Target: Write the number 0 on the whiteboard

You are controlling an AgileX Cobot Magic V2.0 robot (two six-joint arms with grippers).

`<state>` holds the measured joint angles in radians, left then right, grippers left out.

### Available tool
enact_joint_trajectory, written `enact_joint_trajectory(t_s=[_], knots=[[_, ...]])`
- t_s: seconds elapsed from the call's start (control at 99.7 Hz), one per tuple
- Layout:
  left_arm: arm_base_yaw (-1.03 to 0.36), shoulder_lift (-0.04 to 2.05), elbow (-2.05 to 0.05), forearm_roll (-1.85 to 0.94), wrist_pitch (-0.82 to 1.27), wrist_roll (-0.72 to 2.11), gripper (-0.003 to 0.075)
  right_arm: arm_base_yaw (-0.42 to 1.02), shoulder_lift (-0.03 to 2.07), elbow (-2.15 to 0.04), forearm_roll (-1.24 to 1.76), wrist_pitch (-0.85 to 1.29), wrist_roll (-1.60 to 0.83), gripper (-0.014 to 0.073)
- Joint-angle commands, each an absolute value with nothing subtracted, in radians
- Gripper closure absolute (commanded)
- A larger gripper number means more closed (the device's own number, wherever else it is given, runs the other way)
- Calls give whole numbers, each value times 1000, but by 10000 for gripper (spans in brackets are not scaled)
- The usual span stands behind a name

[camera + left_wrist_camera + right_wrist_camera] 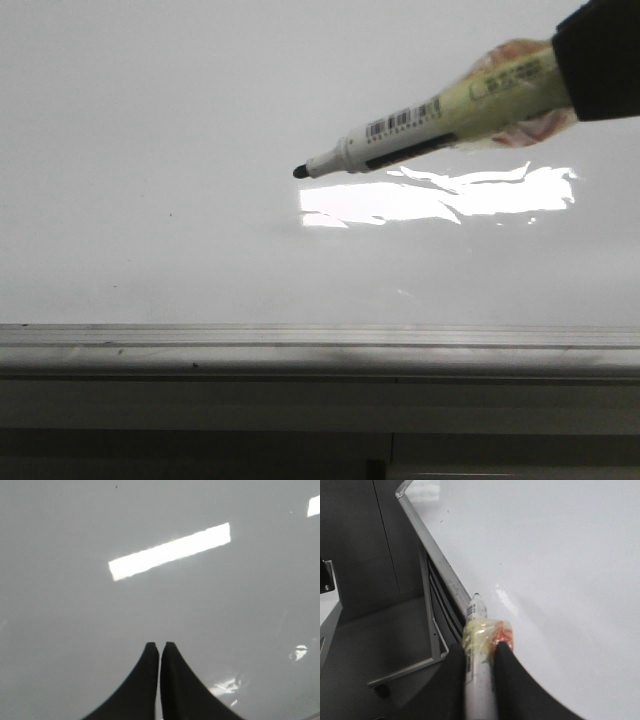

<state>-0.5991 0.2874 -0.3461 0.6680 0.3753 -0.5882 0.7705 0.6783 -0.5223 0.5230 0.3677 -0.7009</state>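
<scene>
No drawn loop shows on the whiteboard (150,150) in any view; its glossy pale surface is unmarked apart from a few tiny specks. The board fills most of the front view, with a bright, ragged glare patch (440,195) to the right of the middle and a grey metal rail (300,345) running along its near edge. Below the rail lies a darker band of frame or table edge.

A marker (440,115) hangs over the board on the right, tilted, its black tip (300,172) pointing left and slightly down, just above the glare; whether the tip touches the surface cannot be told. The right gripper (480,652) is clamped on the marker's barrel, which is wrapped in yellowish tape with an orange patch.

The left gripper (160,647) hovers over a bare part of the board, its two dark fingers pressed together with nothing between them; a long strip of reflected light (170,551) lies ahead of it.

Past the board's corner, the right wrist view shows a dark grey floor (360,630) and a metal frame (432,630) beneath the board.
</scene>
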Motion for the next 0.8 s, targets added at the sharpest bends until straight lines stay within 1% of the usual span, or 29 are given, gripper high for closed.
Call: enact_joint_trajectory(t_s=[0.0,0.12,0.191,0.381,0.512,0.672,0.792], knots=[[-595,224,-317,653,262,-599,740,764,669,-546,542,316,-698,662],[-595,151,-254,695,79,-599,740,764,669,-546,542,320,-698,662],[-595,144,-230,724,27,-599,740,764,669,-546,542,299,-698,662],[-595,144,-214,738,22,-599,740,764,700,-546,560,73,-698,662],[-595,144,-214,758,-30,-599,740,764,774,-546,574,58,-698,662],[-595,144,-214,772,-18,-599,740,764,873,-548,579,31,-698,662],[-595,144,-214,772,-16,-599,740,764,905,-548,579,29,-698,662]])
